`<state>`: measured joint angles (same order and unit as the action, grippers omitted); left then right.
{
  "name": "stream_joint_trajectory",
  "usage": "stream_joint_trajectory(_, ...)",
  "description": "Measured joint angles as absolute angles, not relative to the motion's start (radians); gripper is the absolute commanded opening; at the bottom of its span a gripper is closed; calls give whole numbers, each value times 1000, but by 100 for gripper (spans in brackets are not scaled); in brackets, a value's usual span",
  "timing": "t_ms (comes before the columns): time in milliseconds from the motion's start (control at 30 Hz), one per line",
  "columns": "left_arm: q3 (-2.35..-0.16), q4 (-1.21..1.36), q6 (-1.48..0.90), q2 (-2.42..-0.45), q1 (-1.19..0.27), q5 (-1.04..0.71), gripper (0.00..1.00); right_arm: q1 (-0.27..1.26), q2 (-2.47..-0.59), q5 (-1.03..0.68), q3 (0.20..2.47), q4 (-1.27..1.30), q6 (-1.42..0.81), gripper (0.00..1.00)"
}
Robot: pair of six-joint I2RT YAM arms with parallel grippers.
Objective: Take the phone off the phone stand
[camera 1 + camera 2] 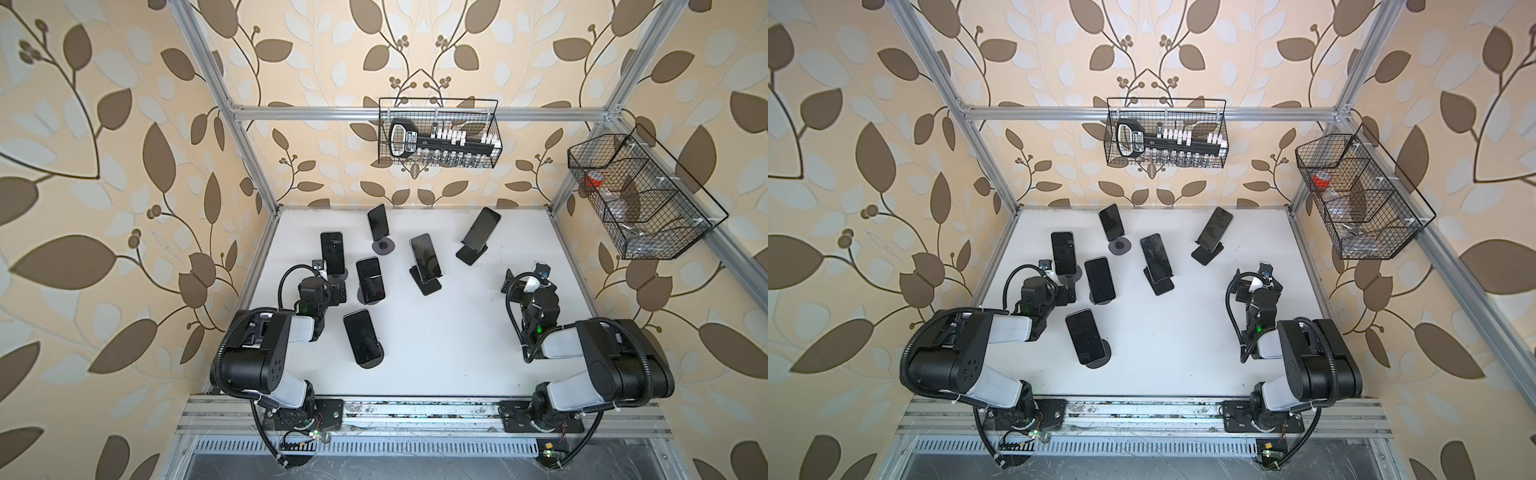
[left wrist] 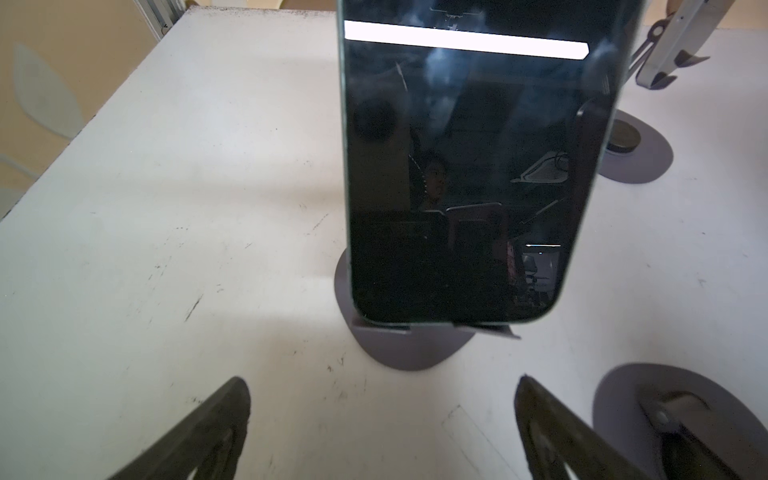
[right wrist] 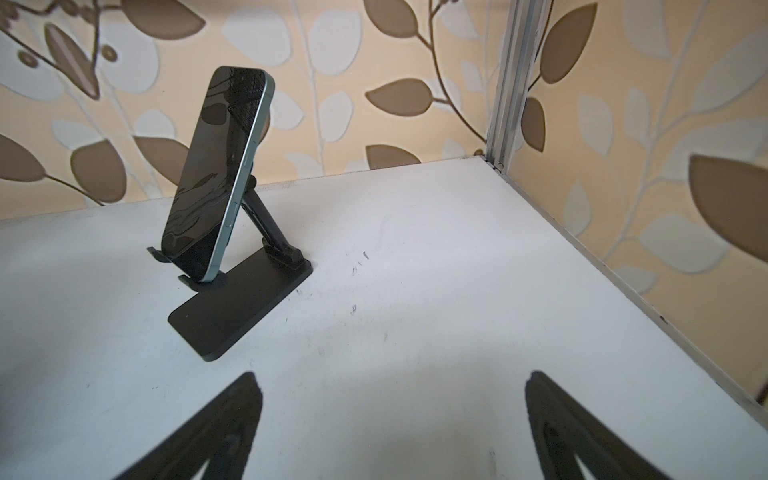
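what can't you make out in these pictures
- Left wrist view: the nearest phone is cut off by the top edge and hides its stand apart from the base.
- Top views: what lies in the side basket is too small behind its mesh.
- Right wrist view: the far phone has its back turned away.

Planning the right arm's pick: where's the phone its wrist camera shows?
In both top views the phone stands back right, on a black stand, beyond the right tool.
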<state>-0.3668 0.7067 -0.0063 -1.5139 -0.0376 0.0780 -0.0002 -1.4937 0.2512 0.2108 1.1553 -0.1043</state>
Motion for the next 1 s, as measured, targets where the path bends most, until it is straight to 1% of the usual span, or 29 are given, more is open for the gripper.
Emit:
stream_joint_trajectory(267,-367,699,-6,-1504,-38,77,99,0,-1494,254,211,1156,-105,99)
stream_joint_trajectory(500,-366,659,-10,-1365,-38,90,99,0,-1420,272,208,1130,-111,99)
stream_joint_trajectory(800,-355,579,-37,-1182,-38,185,99,0,-1223,307,224,952,-116,98)
stream_joint_trajectory(1000,-411,405,-69,-1109,-38,270,99,0,-1153,310,323,764,-135,97)
